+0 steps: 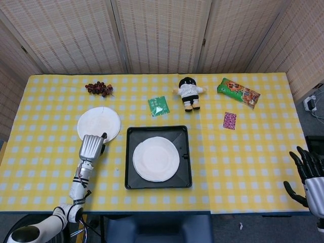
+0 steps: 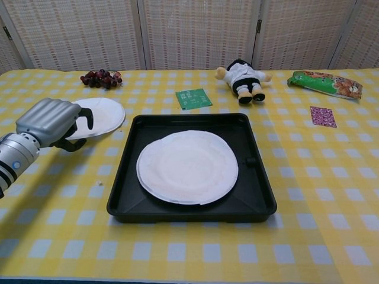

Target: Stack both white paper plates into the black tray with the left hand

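Note:
One white paper plate [image 1: 156, 158] [image 2: 188, 167] lies inside the black tray [image 1: 185, 132] [image 2: 190, 213] at the middle front of the table. The second white plate [image 1: 98, 123] [image 2: 105, 112] lies flat on the yellow checked cloth, left of the tray. My left hand [image 1: 90, 147] [image 2: 50, 121] is at that plate's near edge. Its curled fingers reach over the rim and the thumb stands apart below them. I see no grip on the plate. My right hand [image 1: 309, 174] hangs past the table's right front corner, fingers spread, holding nothing.
Along the far side lie a bunch of grapes [image 1: 99, 88] [image 2: 100, 78], a green packet [image 1: 159, 106] [image 2: 193, 98], a small doll [image 1: 189, 92] [image 2: 241, 75], a snack bag [image 1: 238, 92] [image 2: 324, 83] and a pink card [image 1: 230, 120] [image 2: 323, 116].

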Robot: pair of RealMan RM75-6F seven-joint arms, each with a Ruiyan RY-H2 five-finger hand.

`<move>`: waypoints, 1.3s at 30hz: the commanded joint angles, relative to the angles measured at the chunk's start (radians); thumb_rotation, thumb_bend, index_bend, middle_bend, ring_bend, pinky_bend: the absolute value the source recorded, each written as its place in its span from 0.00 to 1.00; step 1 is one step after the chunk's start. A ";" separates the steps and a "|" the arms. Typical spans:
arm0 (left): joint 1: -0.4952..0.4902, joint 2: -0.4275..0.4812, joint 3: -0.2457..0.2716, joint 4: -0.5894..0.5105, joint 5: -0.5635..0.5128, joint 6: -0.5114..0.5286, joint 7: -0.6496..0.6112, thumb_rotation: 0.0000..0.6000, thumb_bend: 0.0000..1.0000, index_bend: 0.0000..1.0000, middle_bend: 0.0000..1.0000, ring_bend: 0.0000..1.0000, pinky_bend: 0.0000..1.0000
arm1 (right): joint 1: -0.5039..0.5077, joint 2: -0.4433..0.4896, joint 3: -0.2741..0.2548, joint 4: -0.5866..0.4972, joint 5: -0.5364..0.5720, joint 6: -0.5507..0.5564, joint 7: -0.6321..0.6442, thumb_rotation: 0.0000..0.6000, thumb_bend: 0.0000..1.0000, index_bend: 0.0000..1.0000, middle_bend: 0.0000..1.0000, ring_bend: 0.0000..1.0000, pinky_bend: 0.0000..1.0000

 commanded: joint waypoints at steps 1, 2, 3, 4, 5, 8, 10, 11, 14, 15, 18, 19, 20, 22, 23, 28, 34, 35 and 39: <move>0.000 -0.002 -0.002 0.009 -0.009 -0.013 0.001 1.00 0.42 0.45 1.00 1.00 1.00 | 0.000 0.000 0.000 0.000 0.000 0.001 -0.001 1.00 0.37 0.00 0.00 0.00 0.00; 0.000 -0.003 -0.003 0.013 -0.012 -0.017 -0.001 1.00 0.42 0.45 1.00 1.00 1.00 | -0.001 -0.001 0.000 -0.001 0.000 0.002 -0.002 1.00 0.37 0.00 0.00 0.00 0.00; 0.000 -0.004 -0.002 0.015 -0.013 -0.019 -0.001 1.00 0.42 0.45 1.00 1.00 1.00 | -0.001 -0.001 0.001 -0.001 0.001 0.003 -0.002 1.00 0.37 0.00 0.00 0.00 0.00; 0.000 -0.005 -0.002 0.017 -0.014 -0.021 -0.003 1.00 0.42 0.45 1.00 1.00 1.00 | -0.001 -0.001 0.001 -0.001 0.001 0.004 -0.002 1.00 0.37 0.00 0.00 0.00 0.00; 0.000 -0.007 -0.001 0.020 -0.015 -0.022 -0.005 1.00 0.42 0.44 1.00 1.00 1.00 | -0.001 -0.001 0.001 -0.001 0.001 0.004 -0.003 1.00 0.37 0.00 0.00 0.00 0.00; -0.003 -0.012 -0.002 0.034 -0.017 -0.026 -0.007 1.00 0.42 0.44 1.00 1.00 1.00 | -0.002 -0.001 0.000 -0.001 -0.001 0.004 -0.005 1.00 0.37 0.00 0.00 0.00 0.00; -0.007 -0.017 -0.005 0.048 -0.021 -0.030 -0.009 1.00 0.42 0.44 1.00 1.00 1.00 | -0.003 -0.001 0.000 -0.002 -0.001 0.007 -0.005 1.00 0.37 0.00 0.00 0.00 0.00; -0.008 -0.020 -0.006 0.056 -0.021 -0.030 -0.012 1.00 0.42 0.44 1.00 1.00 1.00 | -0.004 0.000 0.000 -0.003 -0.001 0.010 -0.005 1.00 0.37 0.00 0.00 0.00 0.00; -0.012 -0.036 -0.006 0.091 -0.022 -0.032 -0.031 1.00 0.42 0.44 1.00 1.00 1.00 | -0.006 0.000 0.001 -0.002 -0.001 0.016 -0.005 1.00 0.37 0.00 0.00 0.00 0.00; -0.013 -0.041 -0.006 0.102 -0.022 -0.032 -0.035 1.00 0.42 0.44 1.00 1.00 1.00 | -0.006 0.000 0.002 -0.002 -0.001 0.016 -0.005 1.00 0.37 0.00 0.00 0.00 0.00; -0.018 -0.057 -0.006 0.136 -0.025 -0.043 -0.053 1.00 0.42 0.44 1.00 1.00 1.00 | -0.006 0.000 0.002 -0.002 0.001 0.014 -0.005 1.00 0.37 0.00 0.00 0.00 0.00; -0.020 -0.061 -0.007 0.147 -0.025 -0.045 -0.058 1.00 0.42 0.45 1.00 1.00 1.00 | -0.005 0.000 0.002 -0.002 0.002 0.013 -0.005 1.00 0.37 0.00 0.00 0.00 0.00; -0.023 -0.068 -0.008 0.162 -0.026 -0.046 -0.065 1.00 0.42 0.45 1.00 1.00 1.00 | -0.005 0.000 0.002 -0.002 0.002 0.013 -0.006 1.00 0.37 0.00 0.00 0.00 0.00; -0.028 -0.078 -0.011 0.184 -0.026 -0.045 -0.074 1.00 0.42 0.47 1.00 1.00 1.00 | -0.005 -0.001 0.003 -0.002 0.004 0.012 -0.006 1.00 0.37 0.00 0.00 0.00 0.00; -0.030 -0.085 -0.013 0.197 -0.026 -0.041 -0.082 1.00 0.42 0.48 1.00 1.00 1.00 | -0.005 -0.001 0.003 -0.001 0.005 0.011 -0.006 1.00 0.37 0.00 0.00 0.00 0.00; -0.042 -0.115 -0.017 0.254 -0.027 -0.037 -0.115 1.00 0.42 0.54 1.00 1.00 1.00 | -0.005 -0.001 0.002 -0.001 0.006 0.009 -0.010 1.00 0.37 0.00 0.00 0.00 0.00; -0.059 -0.150 -0.011 0.317 -0.017 -0.041 -0.171 1.00 0.42 0.60 1.00 1.00 1.00 | -0.008 -0.002 0.000 -0.003 0.005 0.012 -0.017 1.00 0.37 0.00 0.00 0.00 0.00; -0.061 -0.155 -0.010 0.326 -0.015 -0.039 -0.175 1.00 0.42 0.61 1.00 1.00 1.00 | -0.009 -0.001 0.000 -0.003 0.003 0.013 -0.017 1.00 0.37 0.00 0.00 0.00 0.00; -0.066 -0.168 -0.004 0.353 -0.007 -0.023 -0.195 1.00 0.45 0.64 1.00 1.00 1.00 | -0.015 0.001 0.000 -0.002 0.000 0.028 -0.012 1.00 0.37 0.00 0.00 0.00 0.00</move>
